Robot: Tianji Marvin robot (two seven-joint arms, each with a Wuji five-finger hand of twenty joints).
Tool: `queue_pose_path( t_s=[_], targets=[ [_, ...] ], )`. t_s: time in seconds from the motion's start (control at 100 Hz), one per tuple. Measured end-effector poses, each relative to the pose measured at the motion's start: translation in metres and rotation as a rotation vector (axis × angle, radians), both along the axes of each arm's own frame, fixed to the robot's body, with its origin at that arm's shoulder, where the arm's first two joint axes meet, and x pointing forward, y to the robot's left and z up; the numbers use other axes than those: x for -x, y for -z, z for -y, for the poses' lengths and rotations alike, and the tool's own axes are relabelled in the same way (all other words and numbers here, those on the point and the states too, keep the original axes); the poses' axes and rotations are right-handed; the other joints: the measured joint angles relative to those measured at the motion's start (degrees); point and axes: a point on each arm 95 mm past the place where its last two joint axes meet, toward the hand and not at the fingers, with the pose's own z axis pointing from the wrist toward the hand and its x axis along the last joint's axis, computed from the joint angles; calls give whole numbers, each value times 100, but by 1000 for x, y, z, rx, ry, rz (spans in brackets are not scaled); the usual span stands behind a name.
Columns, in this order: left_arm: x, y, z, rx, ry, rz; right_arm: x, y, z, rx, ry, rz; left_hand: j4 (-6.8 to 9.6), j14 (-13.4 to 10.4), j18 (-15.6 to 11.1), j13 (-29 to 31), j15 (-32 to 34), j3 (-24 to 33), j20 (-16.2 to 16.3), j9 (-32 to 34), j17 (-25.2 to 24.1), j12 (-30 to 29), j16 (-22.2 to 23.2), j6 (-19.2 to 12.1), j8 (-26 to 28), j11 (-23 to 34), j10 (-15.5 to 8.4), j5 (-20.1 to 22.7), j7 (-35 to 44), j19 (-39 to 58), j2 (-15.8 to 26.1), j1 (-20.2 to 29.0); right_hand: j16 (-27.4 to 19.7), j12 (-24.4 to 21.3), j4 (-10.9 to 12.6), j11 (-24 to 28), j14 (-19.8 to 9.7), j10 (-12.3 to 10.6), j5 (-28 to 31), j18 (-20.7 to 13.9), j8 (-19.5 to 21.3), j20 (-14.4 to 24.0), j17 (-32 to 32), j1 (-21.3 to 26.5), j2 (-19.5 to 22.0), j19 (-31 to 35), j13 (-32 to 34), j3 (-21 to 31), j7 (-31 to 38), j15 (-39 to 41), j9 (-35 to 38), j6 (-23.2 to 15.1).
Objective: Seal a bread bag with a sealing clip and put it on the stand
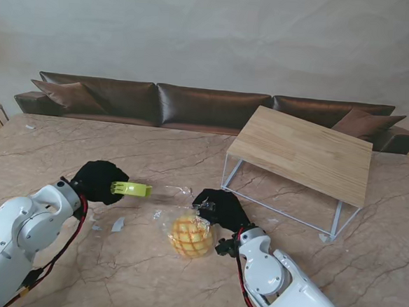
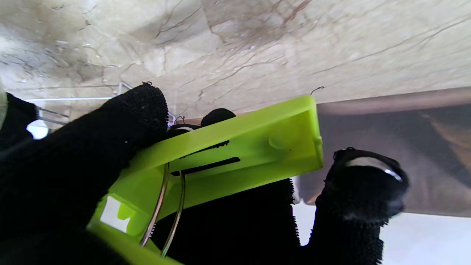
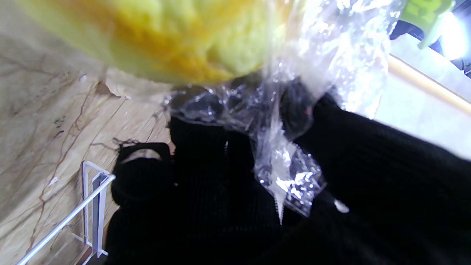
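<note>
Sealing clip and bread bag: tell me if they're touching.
Apart. The stand view shows bare table between the tip of the sealing clip, held in the left hand, and the bread bag.

Brown leather sofa [image 1: 208, 106] beneath plain wall [image 1: 213, 35]

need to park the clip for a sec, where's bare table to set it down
Bare marble table lies between the sofa and the left hand holding the clip, and the wooden stand top is bare. It is crowded around the bread bag by the right hand, with plastic scraps nearby.
</note>
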Motion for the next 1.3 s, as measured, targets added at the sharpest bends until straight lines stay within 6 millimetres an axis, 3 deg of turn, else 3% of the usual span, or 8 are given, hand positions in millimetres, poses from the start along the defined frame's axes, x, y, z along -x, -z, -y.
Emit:
queue_pose_path(
  t_s=[0.67,0.88,1.3],
  targets=[
    [-10,-15,53,-144,163,39,6,-1,-3,-23,7,-6,0,0,0,28,-103,-20,-62,-1,0,-3,-5,0,0,-16,0,0,-23,0,0,7,1,0,2,0,0,46,0,0,-62,0,9,2,0,0,4,0,0,2,0,61],
    [-17,-18,59,-242,181,69,9,-2,-2,-24,3,-9,0,0,0,29,-105,-22,-64,-2,0,-4,-6,0,0,-17,0,0,-25,0,0,8,1,0,4,1,1,61,0,0,-63,0,14,12,0,0,57,0,0,2,0,132],
    [-13,-15,72,-301,259,79,10,-4,-3,-21,6,-19,0,0,0,43,-140,-27,-68,-2,1,-4,-5,-1,0,-20,0,0,-28,0,0,10,1,-1,4,59,1,102,1,0,-142,2,139,21,0,46,162,0,0,29,59,247]
  ],
)
